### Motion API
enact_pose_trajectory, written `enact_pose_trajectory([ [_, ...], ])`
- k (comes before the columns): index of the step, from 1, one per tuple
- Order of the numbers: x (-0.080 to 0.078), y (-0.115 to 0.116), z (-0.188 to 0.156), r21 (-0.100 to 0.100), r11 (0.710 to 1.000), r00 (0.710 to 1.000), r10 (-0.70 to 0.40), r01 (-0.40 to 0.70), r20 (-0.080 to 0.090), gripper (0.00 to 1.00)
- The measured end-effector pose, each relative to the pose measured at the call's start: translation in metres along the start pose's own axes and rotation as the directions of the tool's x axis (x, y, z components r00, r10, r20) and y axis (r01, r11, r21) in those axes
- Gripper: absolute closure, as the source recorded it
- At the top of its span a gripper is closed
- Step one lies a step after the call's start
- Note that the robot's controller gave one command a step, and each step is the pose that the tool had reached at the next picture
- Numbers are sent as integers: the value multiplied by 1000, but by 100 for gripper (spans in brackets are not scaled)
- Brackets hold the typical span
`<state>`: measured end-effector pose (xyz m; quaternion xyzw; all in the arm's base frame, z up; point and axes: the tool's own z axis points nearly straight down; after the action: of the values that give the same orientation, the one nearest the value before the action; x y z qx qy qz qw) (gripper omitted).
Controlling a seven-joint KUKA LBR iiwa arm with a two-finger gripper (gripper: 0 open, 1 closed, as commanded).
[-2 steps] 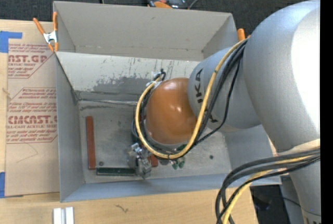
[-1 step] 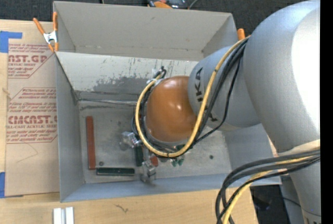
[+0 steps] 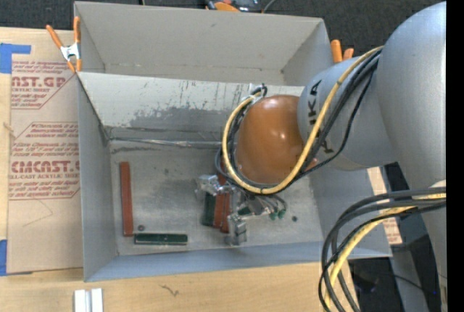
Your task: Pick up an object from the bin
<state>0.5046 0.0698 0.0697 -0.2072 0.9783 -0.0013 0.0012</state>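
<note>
The pincer (image 3: 223,209) is down at the floor of the grey metal bin (image 3: 196,96), well to the right of the long red-brown stick (image 3: 126,198). Whether it is open or closed I cannot tell from here; its metal parts are tangled in with what lies under it. Right at it sit a small dark green block (image 3: 209,212) and a short red-brown piece (image 3: 222,216), the two touching, the green one on the side nearer the stick. A few tiny green bits (image 3: 276,213) lie farther from the stick, on the pincer's other side.

Above the pincer bulges the glossy orange cover (image 3: 267,140), smooth and rounded, looped by yellow-and-black cables (image 3: 232,122); it hides the bin floor behind the pincer.

The stick itself is thin, straight and flat, lying on the scuffed floor with one end toward the back wall. Just off its near end lies a flat dark green bar (image 3: 161,238), crosswise to the stick and running toward the pincer, though it stops short of it.
</note>
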Motion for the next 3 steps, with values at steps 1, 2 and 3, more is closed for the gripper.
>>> enact_pose_trajectory([
  [1, 6, -76, 0, 1, 1000, 1000, -12, 12, 0, 0],
  [2, 4, -70, 0, -4, 1000, 1000, -18, 18, -1, 100],
  [3, -5, -44, -128, -1, 1000, 1000, 29, -29, 7, 100],
])
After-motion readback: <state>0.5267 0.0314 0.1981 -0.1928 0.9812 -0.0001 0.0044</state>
